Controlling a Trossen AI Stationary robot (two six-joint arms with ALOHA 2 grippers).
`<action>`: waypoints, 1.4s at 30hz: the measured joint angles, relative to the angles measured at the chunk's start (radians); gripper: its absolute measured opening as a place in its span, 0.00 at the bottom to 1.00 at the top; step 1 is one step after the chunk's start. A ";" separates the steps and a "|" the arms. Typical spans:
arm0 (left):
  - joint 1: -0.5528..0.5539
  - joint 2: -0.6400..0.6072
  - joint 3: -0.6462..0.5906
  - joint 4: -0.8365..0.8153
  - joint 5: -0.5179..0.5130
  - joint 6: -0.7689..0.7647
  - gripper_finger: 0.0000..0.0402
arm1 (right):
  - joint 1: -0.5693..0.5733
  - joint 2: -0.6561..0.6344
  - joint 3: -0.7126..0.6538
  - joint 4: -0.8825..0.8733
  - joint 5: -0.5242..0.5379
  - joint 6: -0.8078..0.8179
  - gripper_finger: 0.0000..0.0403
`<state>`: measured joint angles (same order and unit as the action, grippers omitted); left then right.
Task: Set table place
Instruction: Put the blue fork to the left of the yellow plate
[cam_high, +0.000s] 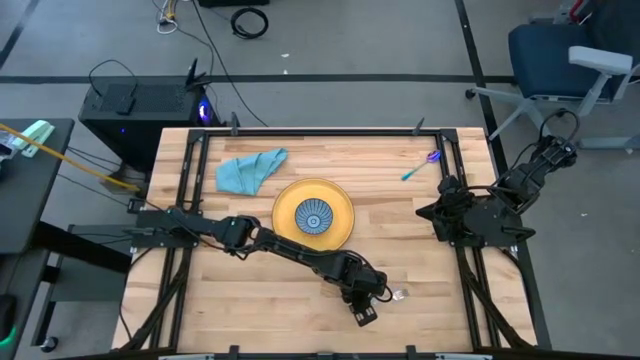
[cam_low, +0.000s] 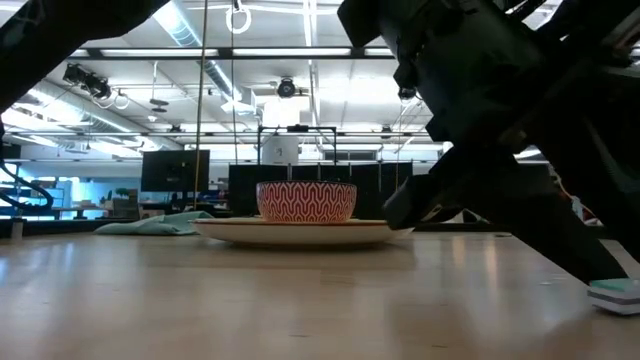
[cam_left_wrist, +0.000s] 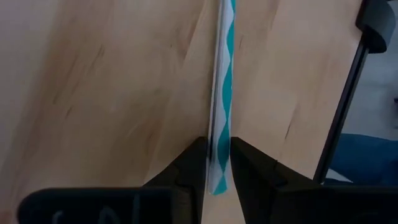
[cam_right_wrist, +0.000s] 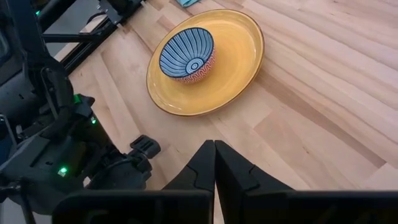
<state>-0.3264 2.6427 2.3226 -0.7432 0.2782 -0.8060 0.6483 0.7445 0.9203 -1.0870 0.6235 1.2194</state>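
Observation:
My left gripper reaches over the wooden table to its near right part and is shut on a utensil with a teal-and-white wavy handle. One end of the utensil shows in the low view, down at the table top. A yellow plate lies mid-table, and a patterned bowl stands on it. My right gripper is shut and empty by the table's right edge. My left gripper pinches the utensil's handle near one end between its two fingers. The handle runs straight on from the fingers, in line with them, close over the wood. I cannot tell whether it rests on the table.
A teal cloth lies at the far left of the table. A second utensil with a teal handle and a purple head lies at the far right. A black rail frame runs round the table. There is bare wood near the front left.

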 joint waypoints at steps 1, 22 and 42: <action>0.000 0.001 0.000 -0.003 -0.004 -0.004 0.20 | 0.000 0.002 0.000 0.000 0.000 0.000 0.03; 0.033 0.000 0.000 -0.246 -0.008 -0.072 0.15 | 0.000 0.003 0.000 -0.001 -0.028 -0.009 0.03; -0.011 -0.036 -0.006 -0.393 0.040 -0.221 0.14 | 0.003 0.003 0.000 -0.024 -0.061 -0.054 0.03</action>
<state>-0.3376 2.6069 2.3165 -1.1361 0.3178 -1.0274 0.6514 0.7472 0.9207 -1.1113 0.5620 1.1650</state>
